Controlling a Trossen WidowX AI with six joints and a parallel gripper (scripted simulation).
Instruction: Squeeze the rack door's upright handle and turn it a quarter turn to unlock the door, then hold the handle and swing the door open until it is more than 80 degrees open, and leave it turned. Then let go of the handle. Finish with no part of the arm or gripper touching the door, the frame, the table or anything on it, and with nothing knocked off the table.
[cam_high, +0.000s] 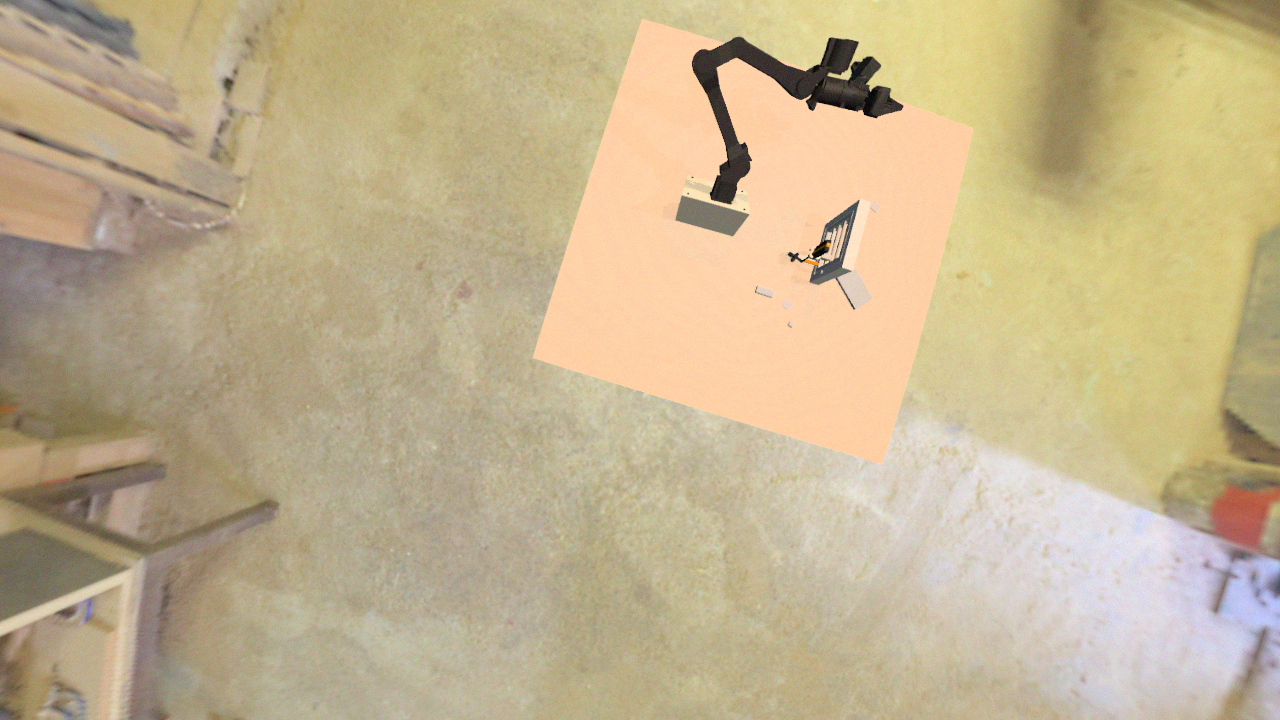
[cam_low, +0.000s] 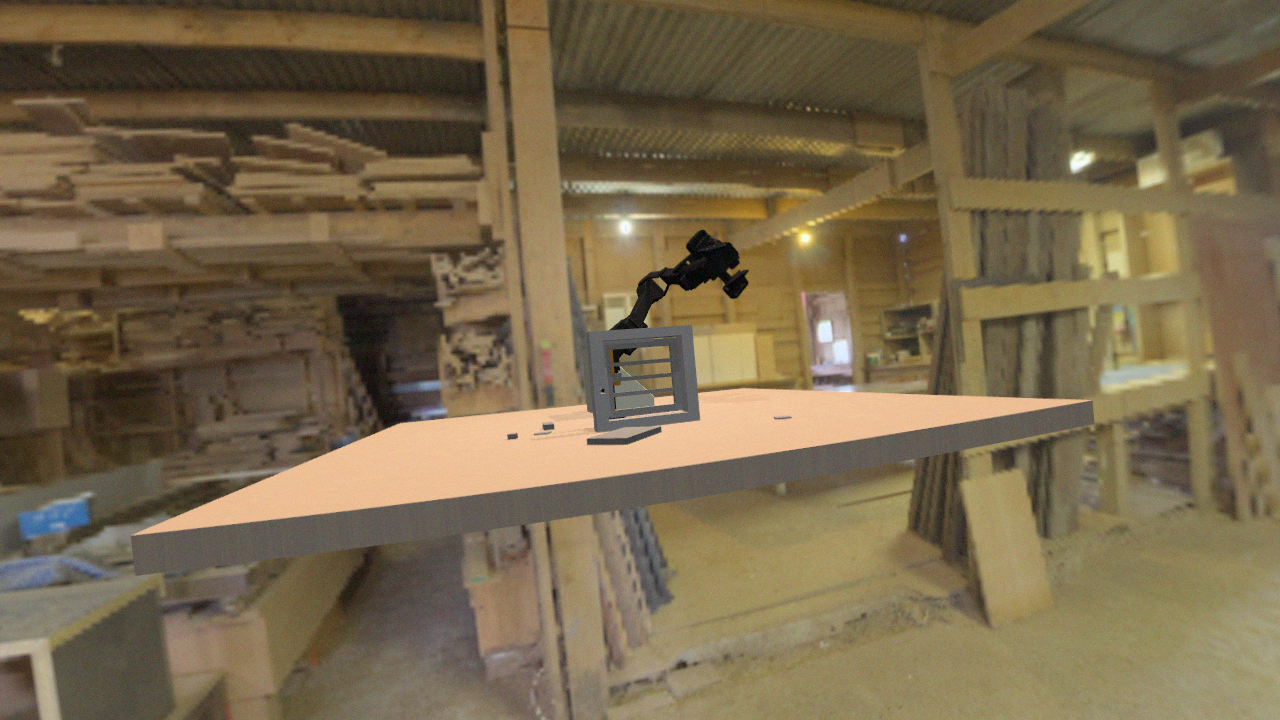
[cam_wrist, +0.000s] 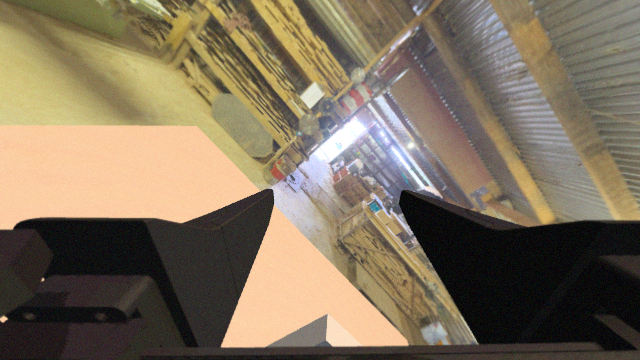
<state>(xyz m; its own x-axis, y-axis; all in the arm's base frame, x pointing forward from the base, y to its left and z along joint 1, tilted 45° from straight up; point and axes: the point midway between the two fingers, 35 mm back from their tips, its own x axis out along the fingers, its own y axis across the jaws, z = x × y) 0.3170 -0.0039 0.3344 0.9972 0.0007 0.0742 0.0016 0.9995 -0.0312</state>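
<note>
The rack's grey frame (cam_high: 856, 240) (cam_low: 685, 385) stands upright on the table; one corner shows at the bottom of the wrist view. Its slatted door (cam_high: 837, 234) looks shut or nearly shut in the top view; the exact angle is hard to tell. Black and orange handle parts (cam_high: 820, 249) are at the door's lower end there, too small to tell how the handle is turned. An orange strip (cam_low: 614, 360) shows through the frame in the exterior view. My gripper (cam_high: 897, 106) (cam_low: 735, 284) (cam_wrist: 337, 196) is open and empty, high above the table, away from the rack and touching nothing.
A flat grey plate (cam_high: 854, 291) (cam_low: 624, 437) lies against or close by the frame's foot. A small block (cam_high: 763, 291) (cam_low: 547, 425) and other small pieces lie beside the rack, one piece (cam_high: 873, 207) (cam_low: 782, 417) off its other end. The arm's base block (cam_high: 711, 214) stands across from the door.
</note>
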